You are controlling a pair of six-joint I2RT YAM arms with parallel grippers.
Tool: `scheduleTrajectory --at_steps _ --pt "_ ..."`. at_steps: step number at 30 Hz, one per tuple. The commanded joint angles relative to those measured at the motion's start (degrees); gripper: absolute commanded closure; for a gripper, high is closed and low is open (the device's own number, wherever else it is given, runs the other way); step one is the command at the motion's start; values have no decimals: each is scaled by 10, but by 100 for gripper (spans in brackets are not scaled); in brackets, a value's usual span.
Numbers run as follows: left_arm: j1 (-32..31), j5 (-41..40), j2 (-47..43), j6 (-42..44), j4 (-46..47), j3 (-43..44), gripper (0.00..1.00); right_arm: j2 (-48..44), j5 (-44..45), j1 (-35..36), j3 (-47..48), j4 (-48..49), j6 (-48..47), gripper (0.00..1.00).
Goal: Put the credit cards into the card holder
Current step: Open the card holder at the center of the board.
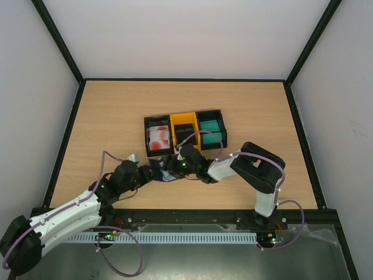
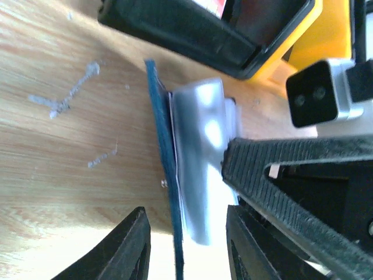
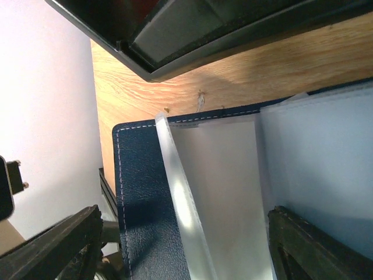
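Card holder (image 3: 140, 192) – navy, stitched along the edge, lying open on the wooden table (image 1: 105, 116) just in front of the row of bins (image 1: 146, 135), between the two grippers. Its clear plastic sleeves (image 3: 221, 192) are fanned up from the inside.

Credit cards, three stacks, all in the bins: white-and-red stack (image 1: 158, 137) in the left black bin, black stack (image 1: 185, 131) in the yellow middle bin, teal stack (image 1: 211, 125) in the right black bin.

Left gripper (image 2: 186, 233) – fingers apart, straddling the holder's raised edge, a gap showing on each side.

Right gripper (image 3: 186, 233) – fingers spread wide, low over the open holder. One finger is off its navy edge and the other is over the sleeves, and nothing is clamped.
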Motion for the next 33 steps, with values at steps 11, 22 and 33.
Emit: scheduleTrajectory --at_steps 11,22,33 --pt "107 49 -4 71 -85 106 65 -58 -17 0 -10 -4 -33 30" --pt "153 125 32 85 -63 126 72 -42 -56 22 14 -11 -82 39" --pt "173 171 61 106 -40 119 74 24 -33 42 64 -114 -146 34"
